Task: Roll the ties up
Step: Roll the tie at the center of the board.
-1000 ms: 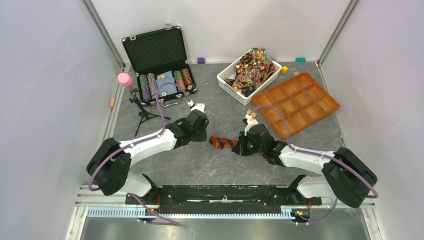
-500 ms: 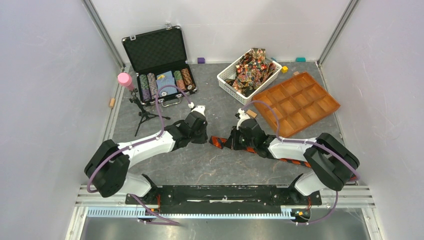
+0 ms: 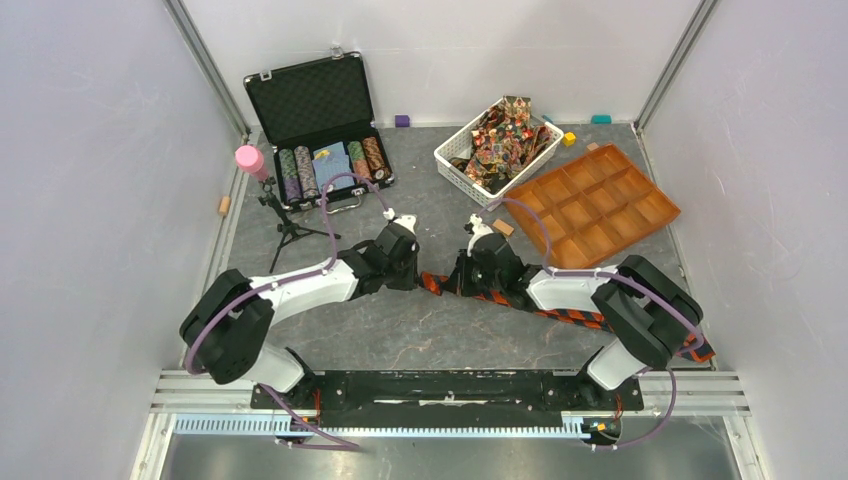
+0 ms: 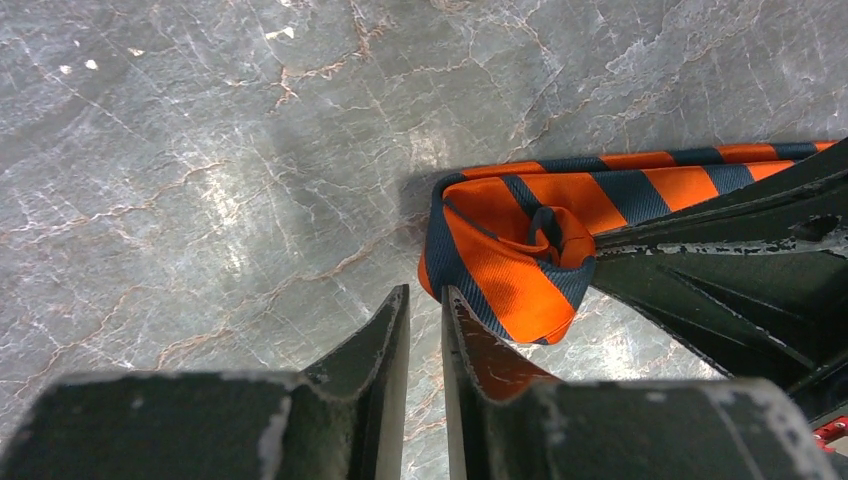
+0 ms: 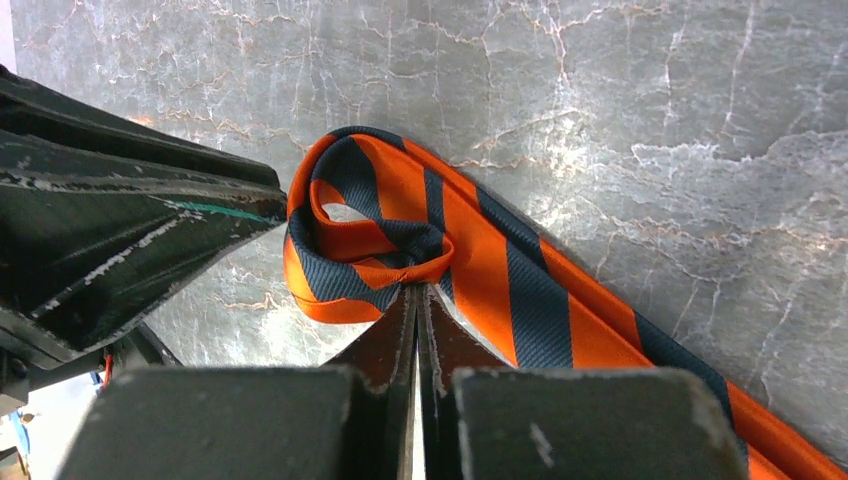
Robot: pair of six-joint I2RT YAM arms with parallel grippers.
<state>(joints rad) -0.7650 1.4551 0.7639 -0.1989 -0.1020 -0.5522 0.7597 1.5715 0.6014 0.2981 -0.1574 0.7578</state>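
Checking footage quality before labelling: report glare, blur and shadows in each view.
Left wrist view: a glare patch on the table, the left tool soft in the foreground, the striped tie sharp. Right wrist view: glare on the table to the right of the tie, the right tool blurred up close. Top external view: even light, soft shadows, sharp throughout.

White arm links (image 3: 310, 287), black joints (image 3: 228, 338), looping purple cables (image 3: 324, 225), scuffed black claws (image 4: 423, 295)

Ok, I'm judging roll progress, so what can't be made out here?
- Top view: the right arm hides much of the striped tie; its rolled end is too small to count turns.
- Right wrist view: the tie's tail runs off the frame's edge.
- Top view: basket ties are heaped, number unclear.
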